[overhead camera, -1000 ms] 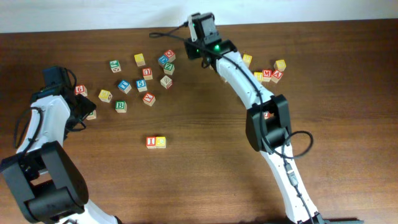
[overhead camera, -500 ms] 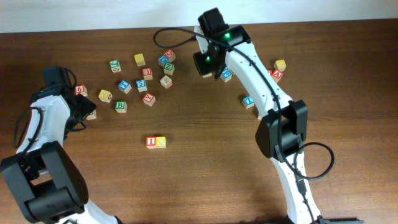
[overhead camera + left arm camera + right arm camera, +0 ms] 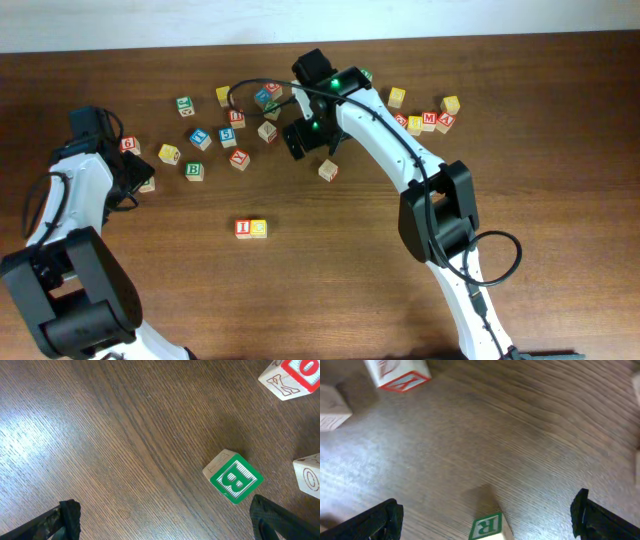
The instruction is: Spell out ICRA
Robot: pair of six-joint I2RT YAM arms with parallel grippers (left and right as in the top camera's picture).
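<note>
**While Both End Effectors Stood Wide: R Cube Loose, I and C Paired**

As seen from overhead, my right end effector (image 3: 305,137) hung over the worktop (image 3: 330,270) with its fingers spread wide and gripping nothing. The R cube (image 3: 487,526) lay between the fingers in the wrist view and touched neither. From above it sat just beside that end effector. The I cube (image 3: 243,229) and C cube (image 3: 259,228) sat touching, side by side, well apart from the R cube. The A cube (image 3: 444,121) lay in the far right cluster. My left end effector (image 3: 165,520) stood wide and empty, with a green B cube (image 3: 233,476) near it.
</note>
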